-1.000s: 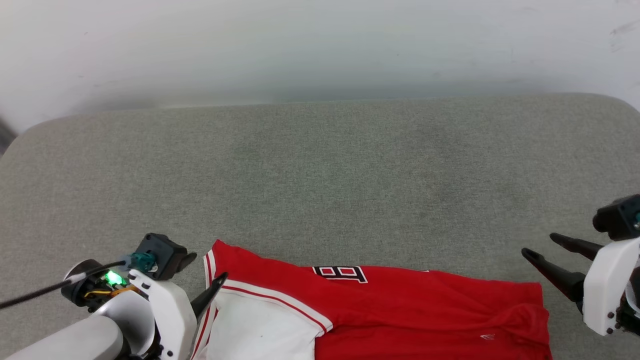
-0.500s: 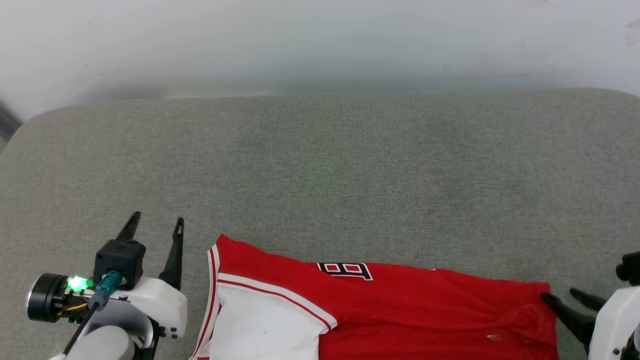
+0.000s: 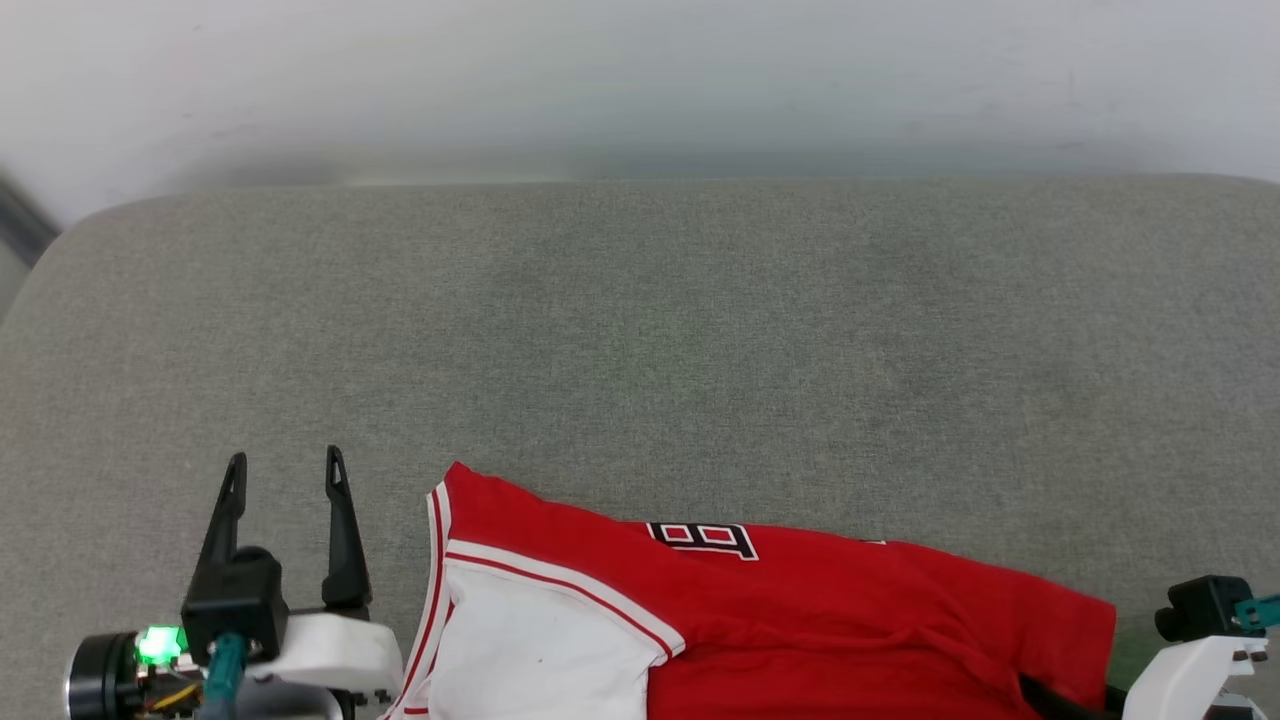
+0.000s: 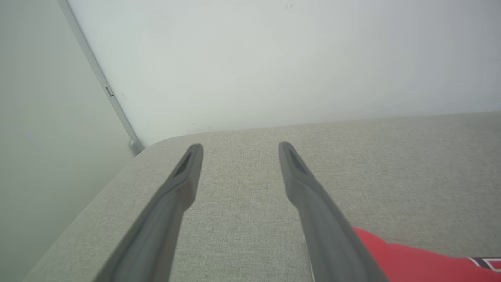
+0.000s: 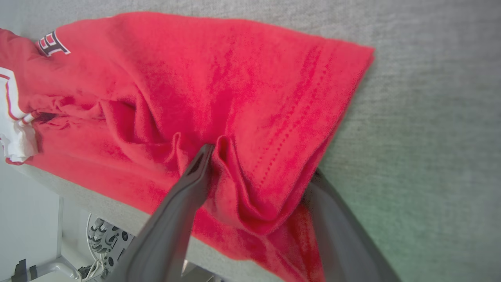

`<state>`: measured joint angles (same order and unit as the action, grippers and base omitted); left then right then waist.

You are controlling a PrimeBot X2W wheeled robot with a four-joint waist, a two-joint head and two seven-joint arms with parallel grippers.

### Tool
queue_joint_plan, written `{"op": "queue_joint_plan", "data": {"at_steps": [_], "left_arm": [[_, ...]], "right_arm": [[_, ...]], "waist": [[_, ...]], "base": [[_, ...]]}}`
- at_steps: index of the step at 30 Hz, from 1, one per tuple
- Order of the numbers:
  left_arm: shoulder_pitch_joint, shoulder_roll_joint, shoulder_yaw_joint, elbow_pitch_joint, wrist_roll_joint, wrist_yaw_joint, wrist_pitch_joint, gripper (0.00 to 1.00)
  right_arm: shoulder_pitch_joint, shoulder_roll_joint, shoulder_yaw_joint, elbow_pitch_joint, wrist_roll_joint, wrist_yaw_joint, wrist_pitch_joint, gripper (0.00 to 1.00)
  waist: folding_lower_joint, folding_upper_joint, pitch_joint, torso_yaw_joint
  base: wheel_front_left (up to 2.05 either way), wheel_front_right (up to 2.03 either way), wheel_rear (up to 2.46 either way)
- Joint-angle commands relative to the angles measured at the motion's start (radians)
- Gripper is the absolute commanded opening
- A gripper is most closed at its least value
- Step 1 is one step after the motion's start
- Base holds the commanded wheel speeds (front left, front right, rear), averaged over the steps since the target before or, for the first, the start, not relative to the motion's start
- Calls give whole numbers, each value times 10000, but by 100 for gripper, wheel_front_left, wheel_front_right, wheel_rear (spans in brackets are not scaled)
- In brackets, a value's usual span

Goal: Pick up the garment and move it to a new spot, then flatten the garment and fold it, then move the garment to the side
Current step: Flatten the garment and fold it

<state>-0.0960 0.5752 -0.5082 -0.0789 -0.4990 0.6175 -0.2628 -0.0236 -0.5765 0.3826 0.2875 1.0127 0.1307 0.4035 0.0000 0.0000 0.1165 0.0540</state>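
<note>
The garment (image 3: 800,620), a red jersey with a white sleeve and striped trim, lies bunched along the near edge of the grey cushion (image 3: 640,350); black-and-white lettering peeks out at its top fold. My left gripper (image 3: 283,465) stands open just left of it, fingers pointing away, with nothing between them (image 4: 240,148); a red corner of the garment (image 4: 411,262) shows beside it. My right gripper (image 5: 260,162) is open at the garment's (image 5: 219,82) right hem corner, its fingers straddling a raised fold of red cloth. In the head view a black finger shows against the red cloth by that corner.
A white wall (image 3: 640,80) rises behind the cushion. The cushion's rounded left edge (image 4: 117,176) meets a wall corner. Past the near edge, cables and a metal frame (image 5: 98,239) show below. Bare cushion stretches beyond the garment.
My left gripper turned off the sleeve edge and now points forward beside the garment. My right gripper came down from the far right onto the garment's right corner. The camera shifted a little.
</note>
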Motion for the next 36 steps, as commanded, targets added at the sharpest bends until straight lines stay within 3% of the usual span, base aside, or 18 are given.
{"op": "queue_joint_plan", "data": {"at_steps": [1, 8, 10, 11, 23, 31, 36], "left_arm": [[268, -229, 234, -106, 336, -37, -23, 100], [1474, -1582, 1368, -303, 1980, -370, -22, 100], [1815, -1908, 1707, -328, 2336, -482, -23, 100], [1925, -2048, 1837, -316, 2501, -580, -24, 100], [2859, -3537, 2893, -234, 3593, -1811, -25, 100], [3109, -3923, 3495, -138, 3993, -2517, -23, 100], [3209, -4087, 3742, -74, 4188, -2912, -24, 100]], "right_arm": [[503, 522, 459, 172, 2, 1, 303, 100], [116, 899, 443, 435, -311, 12, 240, 100], [-17, 904, 422, 446, -430, 12, 137, 25], [-92, 901, 382, 464, -443, 12, 107, 0], [-605, -73, -450, 506, -640, -7, -64, 0], [-603, -1365, -1083, 867, -1067, -5, 370, 0], [-369, -1319, -1173, 58, -417, -2, 1034, 0]], "waist": [[0, 0, -8, 17], [0, 0, -39, 56], [0, 0, -57, 68], [0, 0, -68, 81], [0, 0, -397, 209], [0, 0, -640, 212], [0, 0, -820, 236]], "base": [[0, 0, 0], [0, 0, 0], [0, 0, 0], [0, 0, 0], [0, 0, 0], [0, 0, 0], [0, 0, 0]]}}
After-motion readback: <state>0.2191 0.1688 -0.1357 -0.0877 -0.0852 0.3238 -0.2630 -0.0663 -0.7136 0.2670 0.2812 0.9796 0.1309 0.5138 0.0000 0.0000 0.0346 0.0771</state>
